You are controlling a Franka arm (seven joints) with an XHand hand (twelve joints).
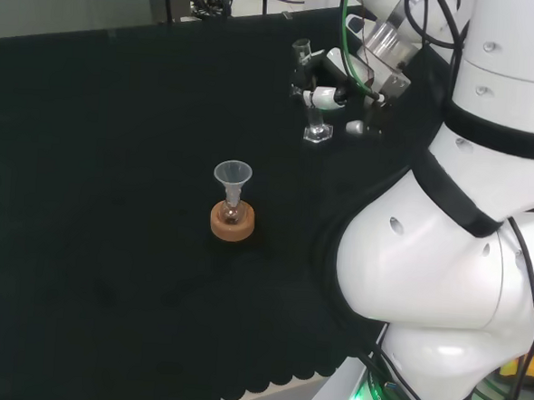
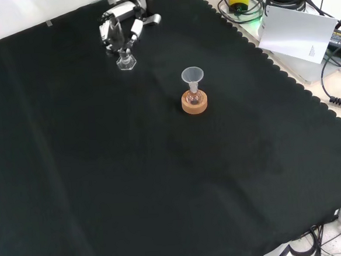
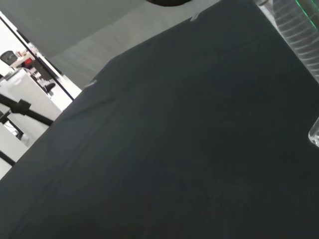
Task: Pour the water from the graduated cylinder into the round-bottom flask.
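Over the black cloth (image 1: pixel 116 154), the hand (image 1: pixel 332 95) has its fingers curled around the upright graduated cylinder (image 1: pixel 308 98), whose base is held up off the cloth. Well apart, nearer mid-cloth in the head view, the round-bottom flask (image 1: pixel 233 212) sits in a cork ring (image 1: pixel 232 223), a funnel (image 1: pixel 232 175) in its neck.

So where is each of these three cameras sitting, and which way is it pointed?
Head view: behind and above the arm's base, looking over its white links at the bench; the hand is by the graduated cylinder.
Front view: in front of the arm, looking down on the cloth; the hand comes in at the top.
Wrist view: at the wrist, looking across the cloth past the cylinder's ribbed wall.
Head and front views share the funnel in the flask on its cork ring.
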